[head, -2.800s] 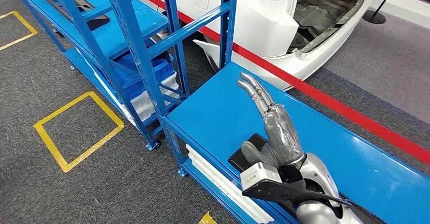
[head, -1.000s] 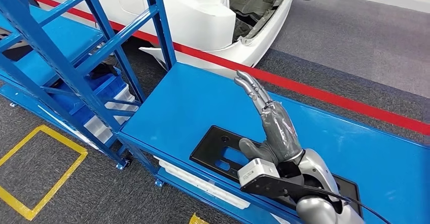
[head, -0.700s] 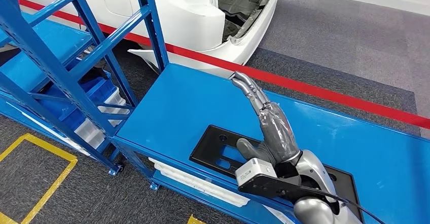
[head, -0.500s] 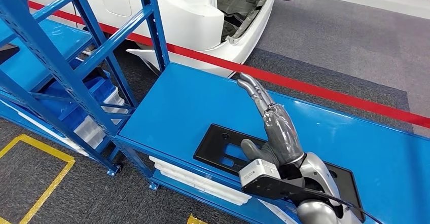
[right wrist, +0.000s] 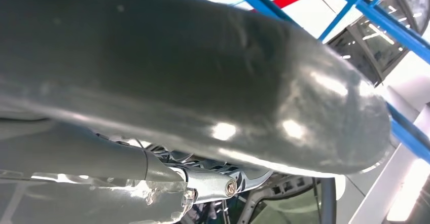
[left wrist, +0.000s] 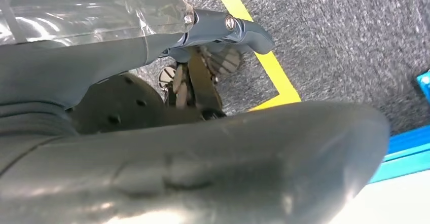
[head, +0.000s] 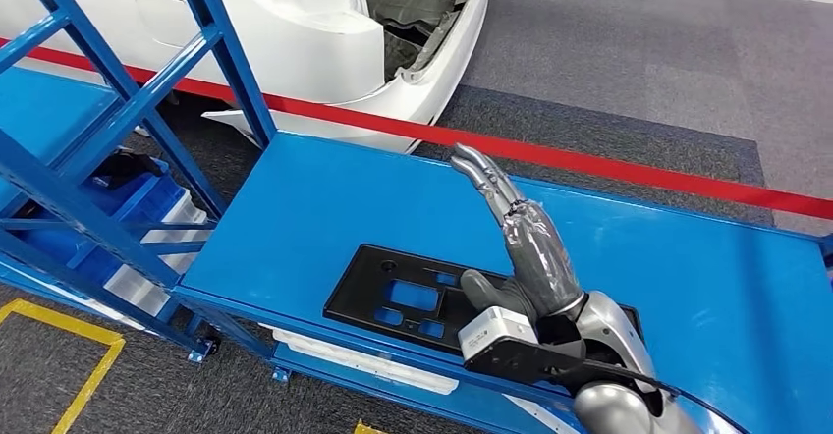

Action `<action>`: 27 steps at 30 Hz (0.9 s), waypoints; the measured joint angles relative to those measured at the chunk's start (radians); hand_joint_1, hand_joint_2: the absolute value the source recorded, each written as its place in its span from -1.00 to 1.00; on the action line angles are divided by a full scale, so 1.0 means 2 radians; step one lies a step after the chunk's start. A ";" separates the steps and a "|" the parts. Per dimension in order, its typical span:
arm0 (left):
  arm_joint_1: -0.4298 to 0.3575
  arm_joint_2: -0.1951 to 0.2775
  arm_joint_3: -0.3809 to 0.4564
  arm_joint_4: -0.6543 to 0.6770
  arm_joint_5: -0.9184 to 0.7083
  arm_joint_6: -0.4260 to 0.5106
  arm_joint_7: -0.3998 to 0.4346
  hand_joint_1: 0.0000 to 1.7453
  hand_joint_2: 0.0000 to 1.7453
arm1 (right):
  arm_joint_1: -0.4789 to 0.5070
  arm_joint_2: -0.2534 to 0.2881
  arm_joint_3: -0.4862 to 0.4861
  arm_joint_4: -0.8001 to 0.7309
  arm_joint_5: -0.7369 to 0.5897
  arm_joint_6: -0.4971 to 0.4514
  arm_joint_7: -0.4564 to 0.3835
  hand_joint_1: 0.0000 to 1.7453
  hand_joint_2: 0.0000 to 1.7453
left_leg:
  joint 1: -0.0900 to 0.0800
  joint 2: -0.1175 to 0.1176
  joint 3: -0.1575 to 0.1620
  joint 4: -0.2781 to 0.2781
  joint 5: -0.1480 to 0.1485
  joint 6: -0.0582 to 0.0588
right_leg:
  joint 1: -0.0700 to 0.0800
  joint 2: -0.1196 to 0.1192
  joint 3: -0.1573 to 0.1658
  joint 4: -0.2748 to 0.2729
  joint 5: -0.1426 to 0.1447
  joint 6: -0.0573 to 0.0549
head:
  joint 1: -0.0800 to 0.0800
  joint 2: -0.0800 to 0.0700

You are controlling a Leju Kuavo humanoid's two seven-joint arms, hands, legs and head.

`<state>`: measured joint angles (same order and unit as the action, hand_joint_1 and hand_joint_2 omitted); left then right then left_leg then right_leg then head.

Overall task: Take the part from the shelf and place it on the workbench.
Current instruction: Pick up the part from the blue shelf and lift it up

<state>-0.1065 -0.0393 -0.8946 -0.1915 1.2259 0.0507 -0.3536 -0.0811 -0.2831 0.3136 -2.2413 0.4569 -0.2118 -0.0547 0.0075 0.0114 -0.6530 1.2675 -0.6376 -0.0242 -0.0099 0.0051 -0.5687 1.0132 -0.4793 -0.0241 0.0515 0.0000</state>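
Right hand (head: 526, 247) raised, fingers straight and close together, holding nothing; the black part (head: 413, 297) lies flat beneath it on the blue desk (head: 324, 198); view has swung since earlier, shelf (head: 88, 159) receding leftward; placement appears complete.

I can read no text, label, brand or number anywhere around me. The part (head: 413, 301) on the workbench (head: 324, 208) carries no lettering I can make out, and the small white box (head: 498, 332) at my right wrist, just beside the part, shows no legible marking either.
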 joint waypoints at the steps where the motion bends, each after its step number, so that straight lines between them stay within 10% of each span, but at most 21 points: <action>1: 0.001 0.000 0.000 0.000 0.000 0.000 0.000 -1.00 -1.00 | 0.000 0.000 0.000 0.000 0.000 0.001 0.000 -1.00 -1.00 | 0.000 -0.001 -0.008 0.016 -0.001 0.000 | 0.000 0.003 0.000 0.000 0.000 0.000 | 0.000 0.000; 6: 0.001 0.001 0.000 0.000 0.000 0.000 0.000 -1.00 -1.00 | 0.000 0.002 0.000 0.001 0.001 0.003 -0.001 -1.00 -1.00 | 0.000 -0.019 0.043 -0.107 0.069 0.009 | 0.002 0.022 0.002 0.002 -0.002 0.003 | -0.002 0.000; 11: 0.000 0.001 0.000 0.001 -0.001 0.000 -0.003 -1.00 -1.00 | 0.001 0.003 -0.002 0.001 0.001 0.003 -0.001 -1.00 -1.00 | 0.000 -0.014 0.050 -0.132 0.075 0.019 | 0.001 0.025 -0.003 0.009 -0.008 0.016 | -0.001 0.000; 15: 0.001 0.001 0.000 0.001 -0.001 -0.002 -0.002 -1.00 -1.00 | 0.001 0.003 -0.003 0.001 0.002 0.005 0.000 -1.00 -1.00 | 0.002 0.000 0.051 -0.135 0.076 0.025 | -0.002 0.003 -0.053 0.118 -0.064 0.025 | 0.008 0.000; 17: 0.001 0.001 0.000 0.001 -0.001 -0.003 -0.001 -1.00 -1.00 | 0.001 0.003 -0.003 0.002 0.002 0.006 0.002 -1.00 -1.00 | 0.002 0.006 0.051 -0.134 0.075 0.025 | -0.004 0.001 -0.064 0.139 -0.063 0.027 | 0.009 0.000; 22: 0.001 0.001 0.000 0.001 -0.001 -0.003 0.001 -1.00 -1.00 | -0.002 0.003 -0.003 0.002 0.002 0.010 0.004 -1.00 -1.00 | 0.001 0.016 0.054 -0.127 0.067 0.015 | -0.003 -0.019 -0.003 0.011 -0.004 0.024 | 0.011 0.000; 27: 0.000 0.001 0.000 0.001 0.000 -0.003 0.001 -1.00 -1.00 | -0.004 0.003 -0.003 0.002 0.002 0.010 0.005 -1.00 -1.00 | 0.002 0.013 0.049 -0.106 0.049 0.002 | -0.003 -0.009 -0.003 0.004 -0.002 0.007 | 0.005 0.000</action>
<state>-0.1074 -0.0373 -0.8942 -0.1904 1.2262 0.0443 -0.3520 -0.0895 -0.2763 0.3074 -2.2376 0.4611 -0.1920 -0.0454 0.0122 0.0384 -0.5545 1.0560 -0.5388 -0.0206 -0.0154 -0.0130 -0.5749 1.0217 -0.4836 -0.0099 0.0614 0.0000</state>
